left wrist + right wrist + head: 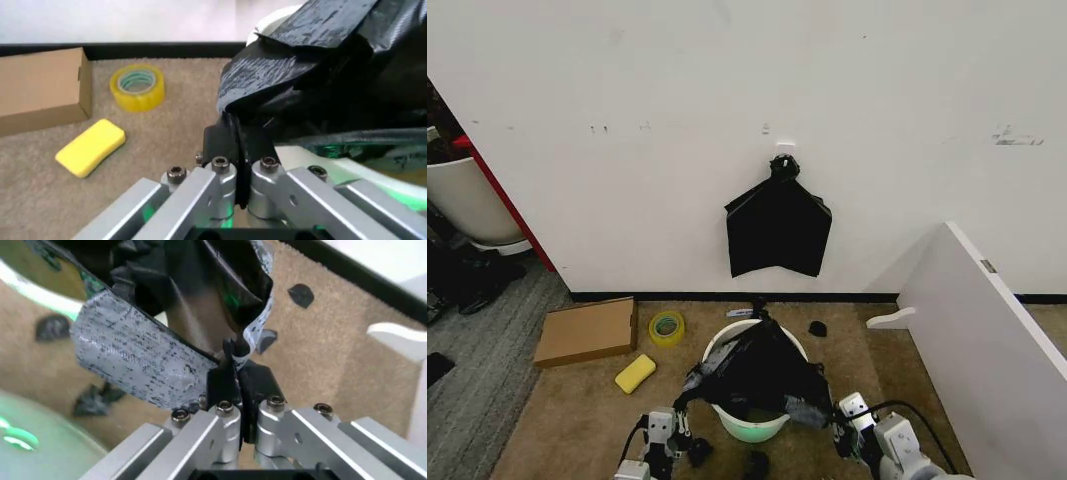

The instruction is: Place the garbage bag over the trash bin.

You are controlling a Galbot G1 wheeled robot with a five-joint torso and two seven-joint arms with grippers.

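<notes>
The large thin glossy black plastic garbage bag (759, 372) lies draped across the top of the round white plastic trash bin (749, 428), which stands on the tan carpet a little out from the white wall. The film covers most of the mouth, but the white rim shows bare at the wall side and the pale green base and lower wall are uncovered at the robot's side. By that, the bag is on the bin but its mouth is not yet opened and pulled down around the rim; spreading and seating it all round looks like what is left.

The left hand (235, 145) sits low beside the bin on the robot's left, its fingers closed tight on a fold of the bag's edge. The right hand (235, 360) sits beside the bin on the robot's right, likewise closed on a pinch of the film.

Beyond the bin to the left lie a flat brown cardboard box (587, 330), a yellow tape roll (666, 328) and a yellow sponge block (635, 373).
</notes>
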